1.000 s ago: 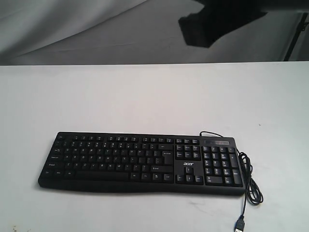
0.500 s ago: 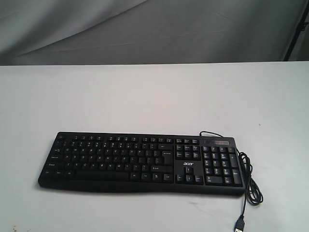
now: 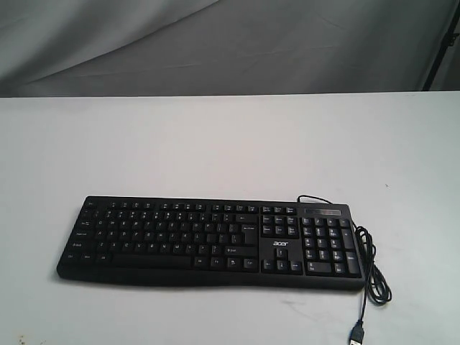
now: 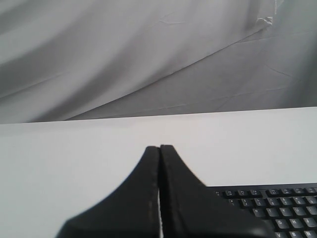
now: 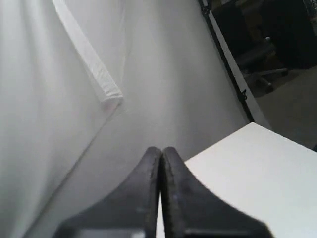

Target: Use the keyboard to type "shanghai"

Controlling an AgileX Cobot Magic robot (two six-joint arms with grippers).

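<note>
Keyboard (image 3: pixel 212 243) lies near the closed left end effector (image 4: pixel 159 148), untouched.

At left gripper (image 4: pixel 159 148), over the table (image 4: pixel 74 158): keyboard (image 4: pixel 270 206) lies below and off to one side, partly hidden behind the fingers. Table runs on ahead of the tips, with the cloth (image 4: pixel 124 59) behind it. At right gripper (image 5: pixel 161 149): table corner ahead, to one side; cloth beyond. Cable (image 3: pixel 374 273) loops on the table beside the keyboard's number-pad end.
</note>
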